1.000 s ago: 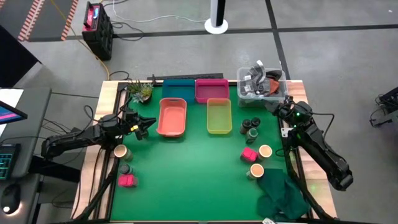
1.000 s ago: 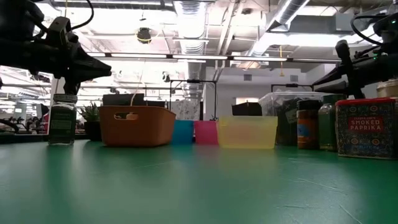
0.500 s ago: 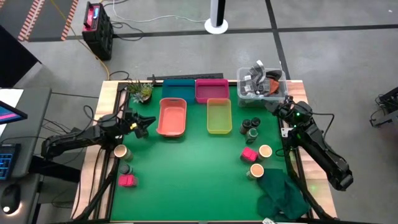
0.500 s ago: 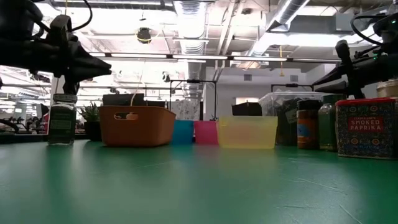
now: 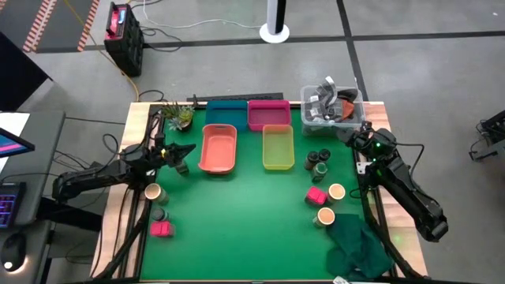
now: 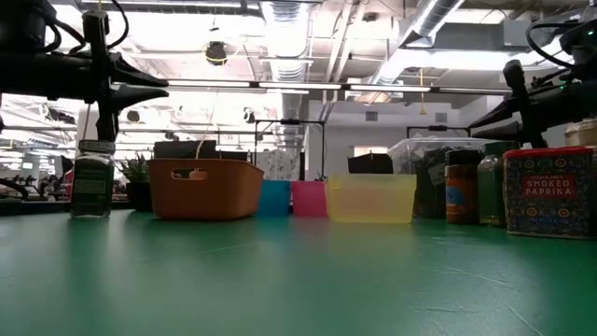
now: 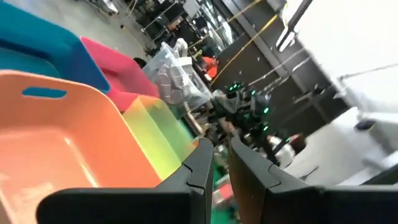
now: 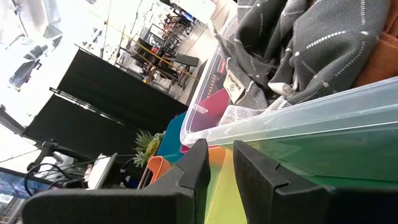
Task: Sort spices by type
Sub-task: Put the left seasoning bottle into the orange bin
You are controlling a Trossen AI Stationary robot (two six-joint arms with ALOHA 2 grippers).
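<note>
Your left gripper (image 5: 185, 152) has its fingers (image 7: 202, 163) drawn to a narrow slit with nothing between them, held above the green worktop (image 5: 237, 213) just left of the shallow orange plastic tray (image 5: 218, 147). Your right gripper (image 5: 345, 135) waits at the far right, fingers slightly wider apart and empty, pointing at the clear plastic box of grey cloth and clutter (image 5: 330, 105).

The spices lie in two groups. Near left: a round tan-topped jar (image 5: 152, 192), a dark-lidded glass jar (image 5: 159, 214) and a magenta-pink box (image 5: 161, 229). Right: three dark-topped jars (image 5: 318, 161), another pink box (image 5: 316, 196) and two tan-topped jars (image 5: 331, 203).

To do this step well, I judge you should open the left fingers wide before descending, come straight down over one jar, and avoid knocking its neighbours.

Compared with a second ago, the left gripper has edged toward the far side and sits level; the spices have not moved.
</note>
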